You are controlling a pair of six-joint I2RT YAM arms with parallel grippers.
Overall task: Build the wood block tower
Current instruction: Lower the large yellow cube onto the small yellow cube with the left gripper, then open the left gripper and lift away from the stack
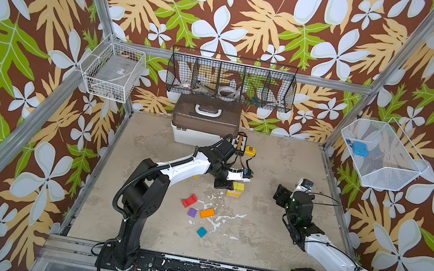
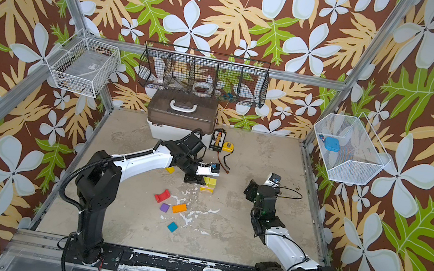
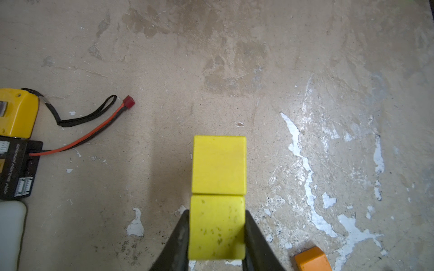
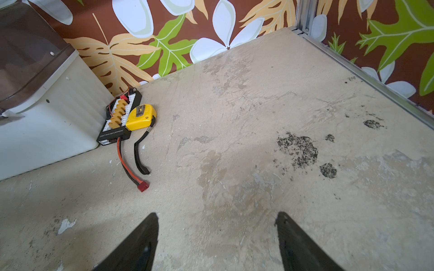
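Worn beige counter (image 1: 251,239), matte, scuffed, flecked with white paint chips; painted wood blocks with smooth faces and softened edges; red arch (image 1: 190,200) lies with its notch up, toward the camera; purple cube (image 1: 192,212) just beside it; orange block (image 1: 207,213), a flat oblong, long axis slanting up to the right in both top views; teal block (image 1: 201,232), a flat square, nearer the front edge, apart; left jaws closed on a yellow cube (image 3: 217,227), pads on two opposite faces; second yellow cube (image 3: 219,165) touches it face to face, so the pair's long axis runs straight out from the left jaws, roughly left-right in both top views, mid-counter; flat yellowish block (image 1: 232,194) under or just in front of them, cannot tell which; right jaws spread wide, empty, above bare counter, well apart from the blocks.
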